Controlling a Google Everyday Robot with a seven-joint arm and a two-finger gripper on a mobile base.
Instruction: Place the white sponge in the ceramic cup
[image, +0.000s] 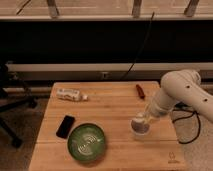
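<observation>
The ceramic cup (140, 128) stands upright on the right part of the wooden table (110, 107). My gripper (141, 119) hangs at the end of the white arm (175, 92), directly over the cup's mouth and very close to it. A pale shape shows at the cup's rim under the gripper; I cannot tell whether it is the white sponge. The sponge shows nowhere else on the table.
A green bowl (86, 141) sits at the table's front, with a black phone (65, 126) to its left. A plastic bottle (70, 94) lies at the back left and a red tool (140, 91) at the back right. An office chair (9, 102) stands left of the table.
</observation>
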